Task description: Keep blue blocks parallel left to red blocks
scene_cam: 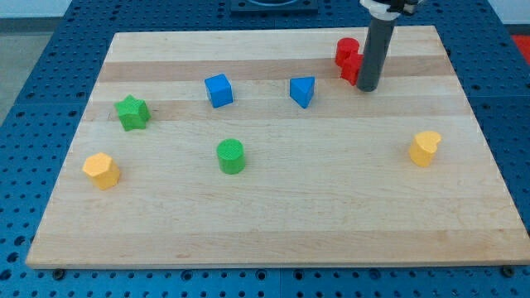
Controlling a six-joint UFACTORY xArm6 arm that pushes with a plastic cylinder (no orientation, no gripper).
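My tip [368,88] touching red blocks [348,60] (no gripper fitted); blue cube [219,90], blue wedge [303,90] leftward.

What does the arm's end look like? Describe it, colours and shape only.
A straight, dark grey cylindrical rod, smooth and unmarked, ending in a flat tip. At the view's top it enters a white collar under a black mount. No cables, labels or fingers show.

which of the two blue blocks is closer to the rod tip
The blue triangular block, the one further toward the view's right. It sits just left of my tip, while the blue cube lies farther off to the view's left.
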